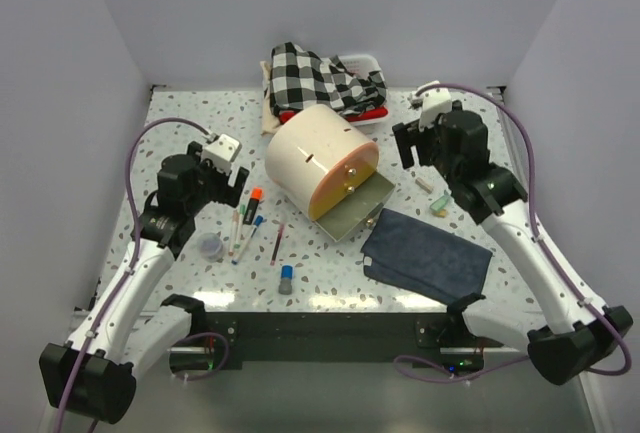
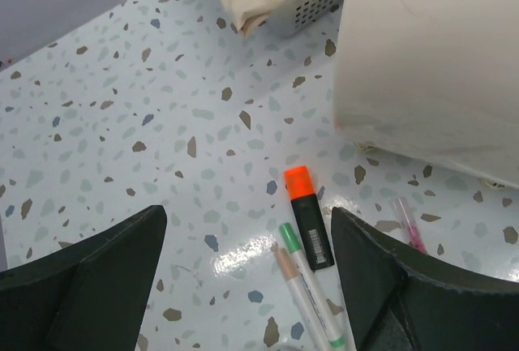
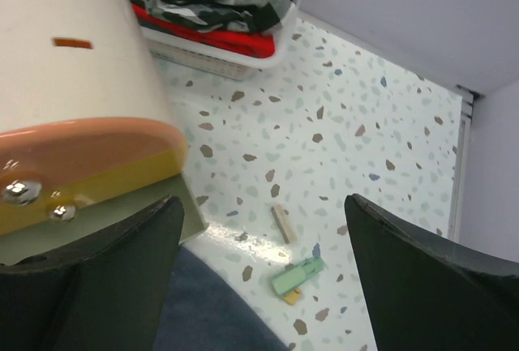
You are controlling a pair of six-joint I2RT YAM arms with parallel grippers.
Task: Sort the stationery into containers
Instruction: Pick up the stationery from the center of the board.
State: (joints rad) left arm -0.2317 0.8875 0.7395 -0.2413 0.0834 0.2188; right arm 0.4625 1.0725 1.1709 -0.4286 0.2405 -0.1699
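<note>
Between white walls (image 1: 330, 3), a speckled tabletop (image 1: 230, 113)

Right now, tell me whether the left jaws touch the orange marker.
Apart. The left wrist view shows the marker lying on the table between the open jaws, speckled surface visible on both sides.

Checked black-and-white fabric (image 1: 322, 78) heaped in a white tray (image 1: 362, 55) (red item (image 1: 372, 113) beneath), dark blue cloth (image 1: 430, 253) on speckled table (image 1: 325, 258)

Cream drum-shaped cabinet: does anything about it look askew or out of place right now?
Only its lowest olive-green drawer, which juts out open toward the dark blue cloth; the orange and yellow drawers above are shut.
</note>
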